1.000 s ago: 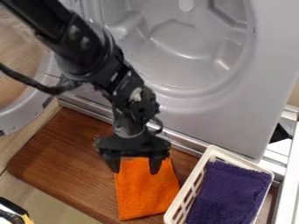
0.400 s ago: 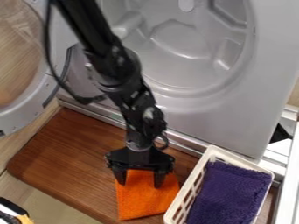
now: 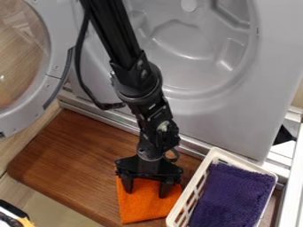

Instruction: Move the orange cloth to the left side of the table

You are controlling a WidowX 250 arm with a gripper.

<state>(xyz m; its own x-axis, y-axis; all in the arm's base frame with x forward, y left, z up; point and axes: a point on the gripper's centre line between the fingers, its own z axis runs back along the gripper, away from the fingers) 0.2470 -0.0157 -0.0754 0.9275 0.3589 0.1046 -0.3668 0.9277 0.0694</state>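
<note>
Cloth (image 3: 141,210) of flat orange fabric is lying beneath the black two-finger gripper (image 3: 146,193), which is standing open. I'm judging grasp and leftward move both undone.

Orange cloth (image 3: 142,208) matt, rough — table (image 3: 71,155) smooth wood — basket (image 3: 216,155) probably plastic.

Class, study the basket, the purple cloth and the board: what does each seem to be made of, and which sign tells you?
Basket: probably moulded plastic, smooth and cream, with slots in its side wall.
Purple cloth: soft, matt fabric, perhaps terry or microfibre; its surface looks nubbly.
Board: brown wood or wood-look laminate, with visible grain streaks.
</note>
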